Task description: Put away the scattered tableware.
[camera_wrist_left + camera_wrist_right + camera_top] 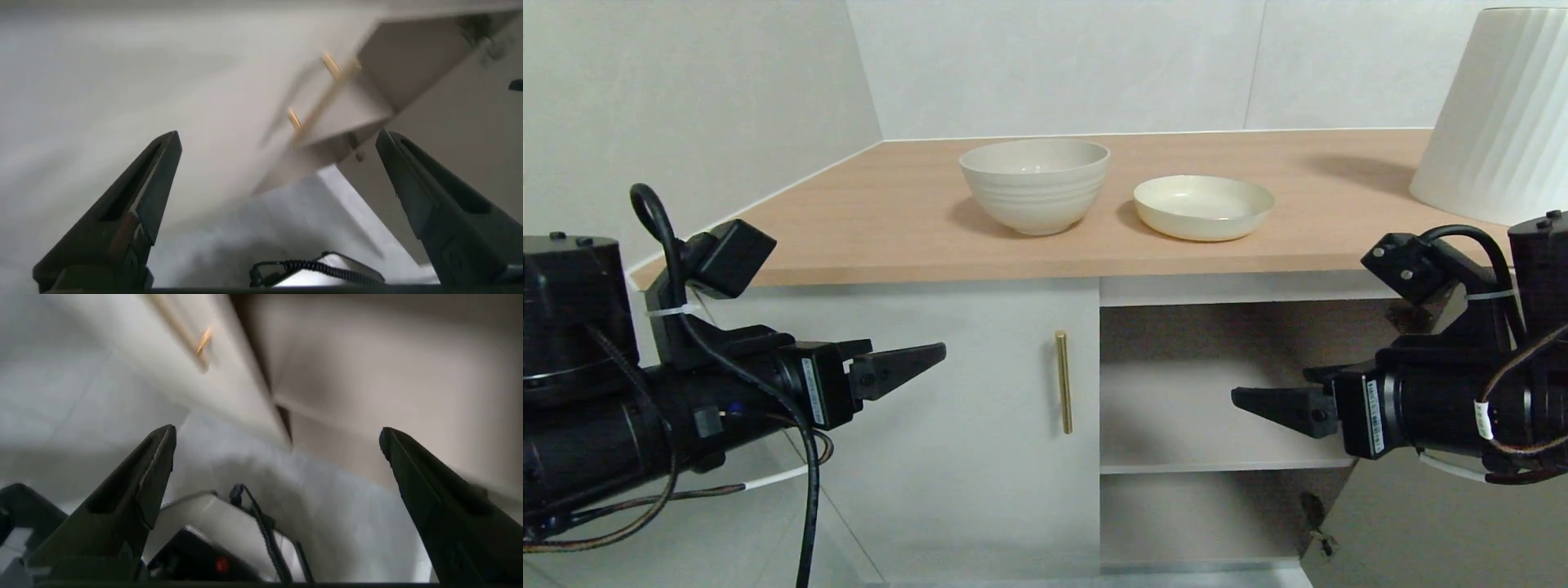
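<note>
A deep cream ribbed bowl (1035, 184) stands on the wooden countertop (890, 220). To its right lies a shallow pale-yellow dish (1203, 206). Both arms hang below the counter, in front of the cabinet. My left gripper (923, 356) points right, in front of the closed white door (931, 408), its fingers (131, 212) spread open and empty. Facing it from the right, my right gripper (1254, 400) hangs before the open cabinet bay, fingers (122, 506) wide apart with nothing between them.
The closed door carries a brass handle (1063, 381). The right side of the cabinet stands open, showing a white shelf (1217, 457). A white ribbed lampshade (1499, 114) occupies the counter's right end. Walls enclose the counter at the back and left.
</note>
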{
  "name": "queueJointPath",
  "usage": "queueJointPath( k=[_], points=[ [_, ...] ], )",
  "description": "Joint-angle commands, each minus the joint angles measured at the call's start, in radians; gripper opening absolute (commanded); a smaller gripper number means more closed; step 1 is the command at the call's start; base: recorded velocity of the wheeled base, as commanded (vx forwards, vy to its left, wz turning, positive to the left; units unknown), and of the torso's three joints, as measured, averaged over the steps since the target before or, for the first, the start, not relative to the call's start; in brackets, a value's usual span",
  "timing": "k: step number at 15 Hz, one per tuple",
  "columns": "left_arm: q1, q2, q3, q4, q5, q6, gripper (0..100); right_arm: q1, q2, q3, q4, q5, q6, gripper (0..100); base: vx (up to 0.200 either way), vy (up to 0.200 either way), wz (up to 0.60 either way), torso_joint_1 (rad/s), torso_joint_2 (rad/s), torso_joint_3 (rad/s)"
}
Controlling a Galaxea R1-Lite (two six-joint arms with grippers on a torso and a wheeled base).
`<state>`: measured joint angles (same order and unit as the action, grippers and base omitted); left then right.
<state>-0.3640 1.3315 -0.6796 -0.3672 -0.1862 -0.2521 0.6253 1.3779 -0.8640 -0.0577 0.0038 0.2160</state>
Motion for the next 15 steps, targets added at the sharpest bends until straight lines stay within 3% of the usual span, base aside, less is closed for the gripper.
queueJointPath(
  k=[1,10,15],
  points=[
    [-0.006,-0.018,0.0,0.002,-0.001,-0.001,100,0.001,-0.01,0.0,-0.002,0.001,0.0,100,0.0,0.0,0.0,0.0,0.0,0.0],
    [-0.012,-0.009,-0.002,0.022,-0.004,-0.001,100,0.001,-0.006,0.014,-0.005,0.001,-0.027,100,0.0,0.0,0.0,0.0,0.0,0.0],
    [-0.012,0.005,0.002,0.022,-0.004,-0.001,100,0.001,-0.01,0.016,-0.008,0.001,-0.029,100,0.0,0.0,0.0,0.087,-0.27,-0.258]
  ],
)
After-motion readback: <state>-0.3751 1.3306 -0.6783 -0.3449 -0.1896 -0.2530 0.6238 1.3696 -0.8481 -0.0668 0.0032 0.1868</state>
